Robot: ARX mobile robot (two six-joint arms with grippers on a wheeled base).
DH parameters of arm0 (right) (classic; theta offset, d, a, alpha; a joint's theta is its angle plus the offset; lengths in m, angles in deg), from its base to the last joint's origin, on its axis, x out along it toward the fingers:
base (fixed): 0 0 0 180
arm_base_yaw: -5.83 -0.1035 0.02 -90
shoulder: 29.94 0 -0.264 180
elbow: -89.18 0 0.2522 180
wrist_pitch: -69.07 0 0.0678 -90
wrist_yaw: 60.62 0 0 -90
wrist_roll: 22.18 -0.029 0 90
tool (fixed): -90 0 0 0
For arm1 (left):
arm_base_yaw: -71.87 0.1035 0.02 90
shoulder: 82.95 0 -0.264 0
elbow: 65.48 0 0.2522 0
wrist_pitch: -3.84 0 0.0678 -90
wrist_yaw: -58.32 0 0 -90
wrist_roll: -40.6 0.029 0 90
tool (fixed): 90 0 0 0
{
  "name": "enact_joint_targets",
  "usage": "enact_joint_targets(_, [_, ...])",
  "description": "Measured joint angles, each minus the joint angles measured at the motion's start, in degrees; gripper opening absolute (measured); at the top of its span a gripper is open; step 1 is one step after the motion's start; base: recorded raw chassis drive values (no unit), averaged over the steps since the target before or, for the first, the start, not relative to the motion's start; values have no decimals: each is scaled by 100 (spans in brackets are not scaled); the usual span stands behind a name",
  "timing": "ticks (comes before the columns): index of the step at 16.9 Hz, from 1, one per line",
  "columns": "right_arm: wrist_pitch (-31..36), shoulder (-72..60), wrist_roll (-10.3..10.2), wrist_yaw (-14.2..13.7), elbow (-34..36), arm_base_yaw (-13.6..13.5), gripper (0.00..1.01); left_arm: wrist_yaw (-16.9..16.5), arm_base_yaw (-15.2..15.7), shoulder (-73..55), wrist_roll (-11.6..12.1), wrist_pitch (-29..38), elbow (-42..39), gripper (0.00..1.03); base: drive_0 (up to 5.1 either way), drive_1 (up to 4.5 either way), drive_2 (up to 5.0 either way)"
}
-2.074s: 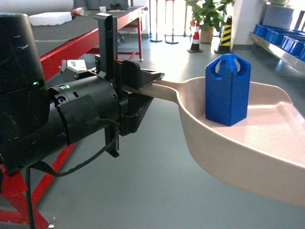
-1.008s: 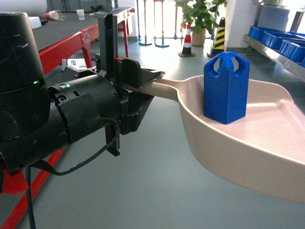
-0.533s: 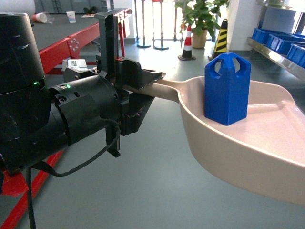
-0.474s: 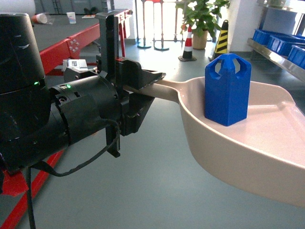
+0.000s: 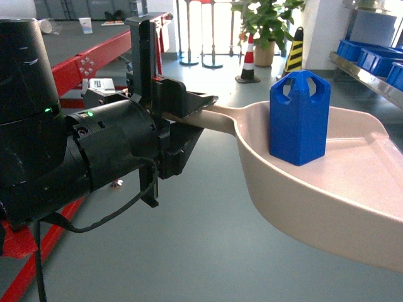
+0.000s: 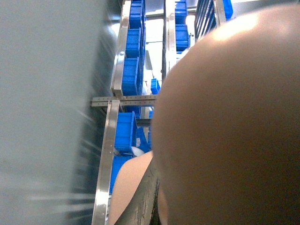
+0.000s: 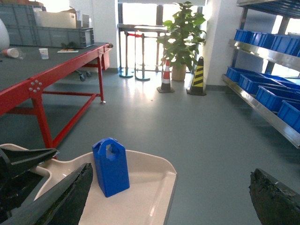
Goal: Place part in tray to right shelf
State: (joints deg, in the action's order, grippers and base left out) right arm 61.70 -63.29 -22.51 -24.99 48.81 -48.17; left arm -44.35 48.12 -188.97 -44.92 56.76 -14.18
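Observation:
The blue part (image 5: 300, 117) stands upright in the beige tray (image 5: 352, 182), which hangs above the floor. My left gripper (image 5: 200, 104) is shut on the tray's long handle. The left wrist view is mostly filled by the tray's underside (image 6: 225, 122), with one dark finger (image 6: 149, 199) against it. My right gripper (image 7: 168, 199) is open and holds nothing; the part (image 7: 111, 166) and tray (image 7: 145, 187) lie just ahead of its left finger. The right shelf (image 7: 262, 110) runs along the right wall and also shows as a steel rail (image 5: 365, 72).
Blue crates (image 7: 269, 96) fill the shelf lanes. A red-framed table (image 7: 33, 82) stands to the left, with a cup (image 7: 43, 53) on it. A potted plant (image 7: 180, 42) and traffic cones (image 7: 165, 77) stand at the far end. Grey floor (image 7: 201, 140) lies between table and shelf.
The background has slid left in the head view, so the view has swung rightward. The left gripper, tray and part keep the same pose relative to me.

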Motion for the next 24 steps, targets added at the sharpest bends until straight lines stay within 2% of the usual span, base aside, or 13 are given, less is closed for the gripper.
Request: enact_joint_targets(24, [2,2,0,13,0,0,98,0,0,0,2,0,0,16,6,439,-427])
